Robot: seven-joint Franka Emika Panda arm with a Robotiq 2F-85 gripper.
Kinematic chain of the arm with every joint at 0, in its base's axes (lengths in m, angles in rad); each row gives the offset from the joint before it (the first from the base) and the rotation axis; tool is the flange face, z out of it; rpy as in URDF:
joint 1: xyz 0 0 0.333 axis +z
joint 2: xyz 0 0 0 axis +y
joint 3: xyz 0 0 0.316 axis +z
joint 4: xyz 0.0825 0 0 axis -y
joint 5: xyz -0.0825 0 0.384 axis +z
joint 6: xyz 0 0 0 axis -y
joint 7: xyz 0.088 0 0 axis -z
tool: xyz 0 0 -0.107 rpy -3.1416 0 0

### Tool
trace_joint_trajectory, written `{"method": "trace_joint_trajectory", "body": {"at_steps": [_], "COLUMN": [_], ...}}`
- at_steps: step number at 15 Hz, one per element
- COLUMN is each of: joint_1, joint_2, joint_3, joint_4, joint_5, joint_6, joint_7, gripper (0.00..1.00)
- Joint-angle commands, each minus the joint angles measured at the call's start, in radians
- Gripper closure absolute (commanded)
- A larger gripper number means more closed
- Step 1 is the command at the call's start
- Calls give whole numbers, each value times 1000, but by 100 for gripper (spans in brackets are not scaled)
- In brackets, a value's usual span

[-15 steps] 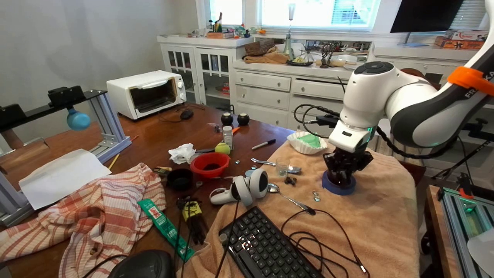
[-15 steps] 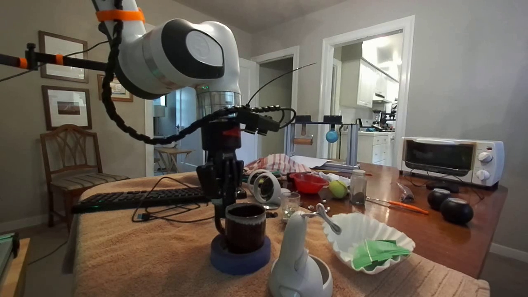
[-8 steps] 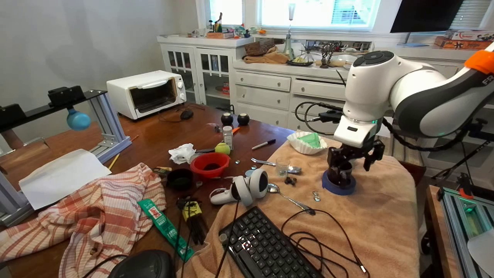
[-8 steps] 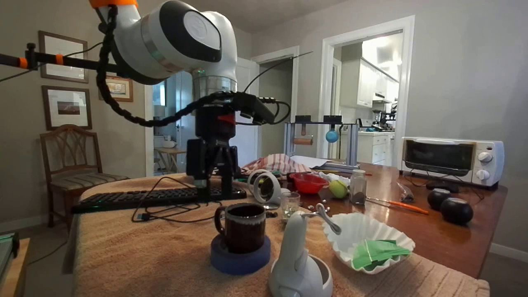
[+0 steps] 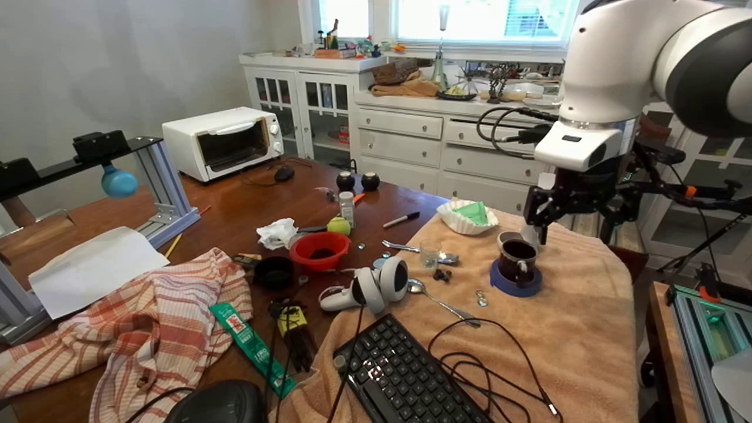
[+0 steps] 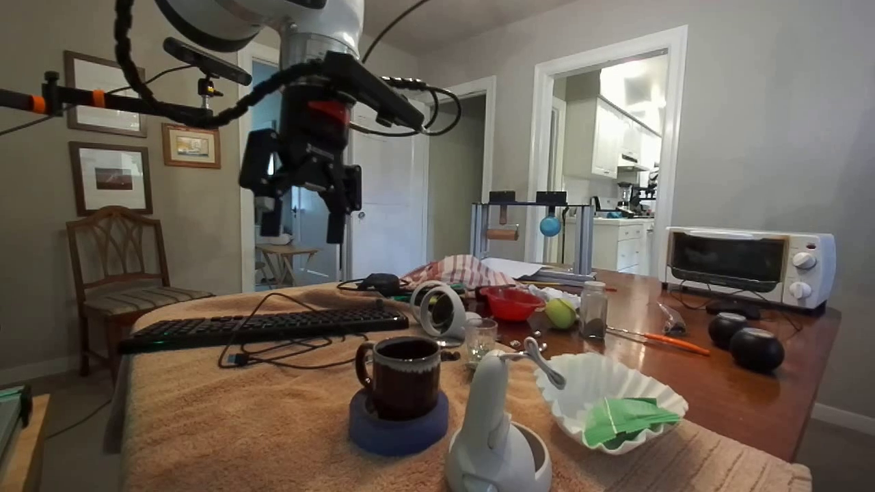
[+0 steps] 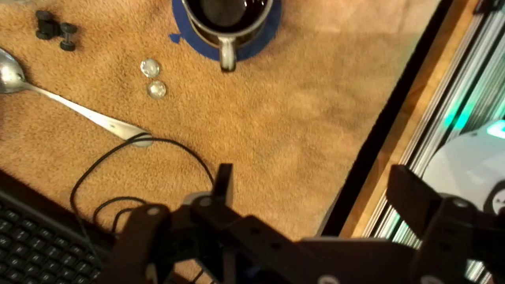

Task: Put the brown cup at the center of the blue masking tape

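Note:
The brown cup (image 5: 518, 258) stands upright within the blue masking tape (image 5: 517, 288), its lower part hidden behind the ring's wall. Both exterior views show this: the dark glossy cup (image 6: 406, 383) with its handle to one side, the tape (image 6: 400, 437) around its base. At the top of the wrist view, the cup (image 7: 227, 17) is cut off by the frame edge, and its handle reaches over the tape (image 7: 252, 49). My gripper (image 6: 304, 232) hangs high above the towel, apart from the cup and off to its handle side. Wide apart, the fingers (image 7: 224, 181) hold nothing.
Behind the cup stands a white controller (image 6: 489, 437), close to the ring. Beyond it is a fluted white dish (image 6: 618, 383) with a green packet. A glass (image 5: 430, 254), a spoon (image 5: 440, 302), a keyboard (image 5: 411, 370) and loose cables lie around on the towel (image 5: 570, 329).
My gripper was around the cup's handle side; it has opened, let go, and risen up and away from the cup. The cup and tape have stayed in place.

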Motion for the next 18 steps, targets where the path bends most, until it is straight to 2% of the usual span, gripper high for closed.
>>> {"method": "trace_joint_trajectory", "body": {"at_steps": [1,7,8,11,18], "joint_1": [54,93,105,110,110], "joint_2": [-128,-217,-183,-205,-206], "joint_3": [17,23,0,0,0], "joint_4": [0,18,23,25,25], "joint_5": [123,223,176,185,186], "joint_6": [-125,-109,-108,-108,-108], "joint_7": [177,483,411,473,484], "gripper": [0,0,0,0,0]}}
